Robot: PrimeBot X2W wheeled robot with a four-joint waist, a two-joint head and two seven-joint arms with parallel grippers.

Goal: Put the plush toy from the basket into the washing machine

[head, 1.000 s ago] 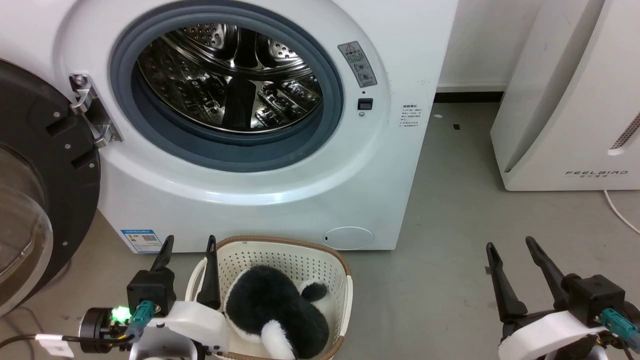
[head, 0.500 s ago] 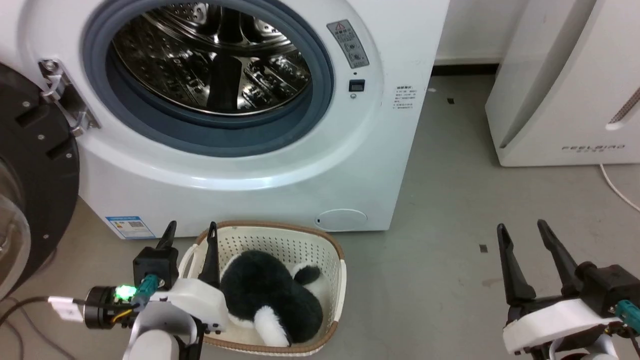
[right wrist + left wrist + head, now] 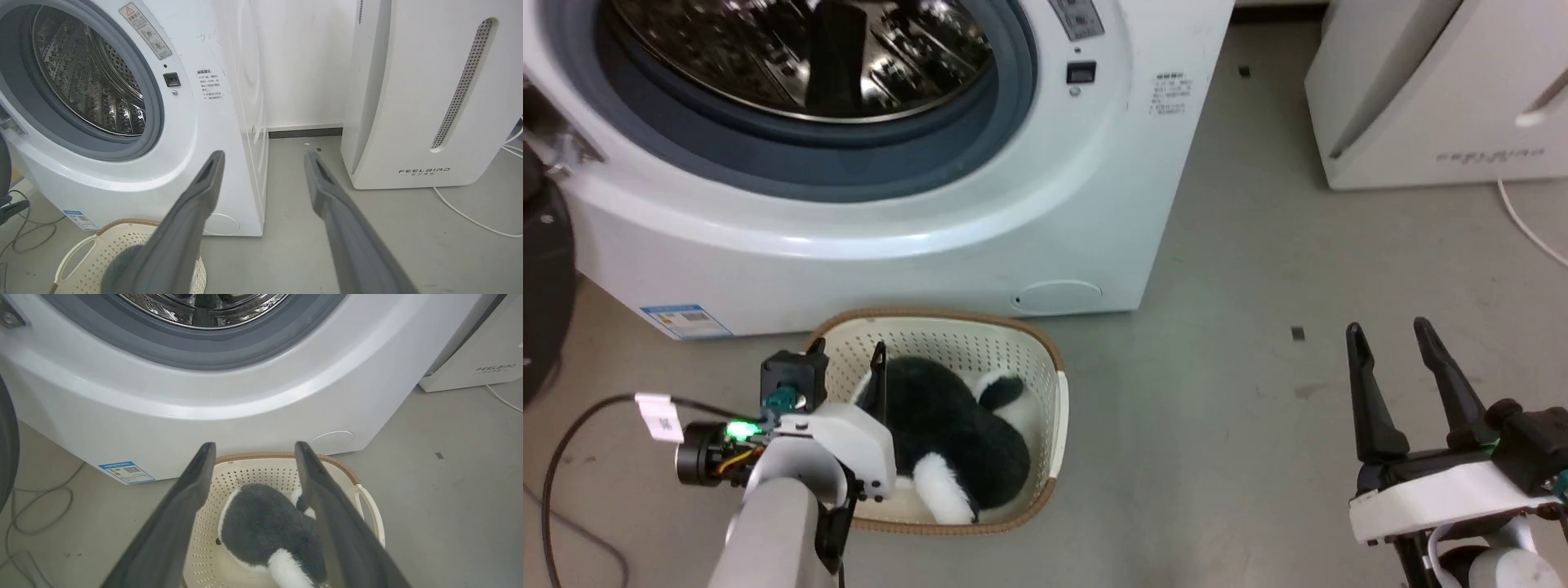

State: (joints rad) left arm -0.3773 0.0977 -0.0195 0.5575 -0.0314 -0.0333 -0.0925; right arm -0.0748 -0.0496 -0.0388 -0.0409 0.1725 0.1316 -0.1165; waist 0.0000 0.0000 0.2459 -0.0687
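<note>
Left gripper (image 3: 849, 346): two long dark fingers (image 3: 175, 526), tapering to narrow tips (they look grey up close).
Right gripper (image 3: 1387, 327): the same thin pair, with a shallow slot behind each tip.
Left wrist shell (image 3: 849, 441): glossy white, rounded.
Right wrist shell (image 3: 1437, 494): white, with a black block (image 3: 1531, 445) on it.
Left forearm (image 3: 768, 531): pale grey tube.
Camera box (image 3: 791, 374): black, square.
Plug (image 3: 783, 398): teal.
Light (image 3: 738, 429): glowing green.
Cable (image 3: 609, 400): black, carrying a white tag (image 3: 660, 416).
</note>
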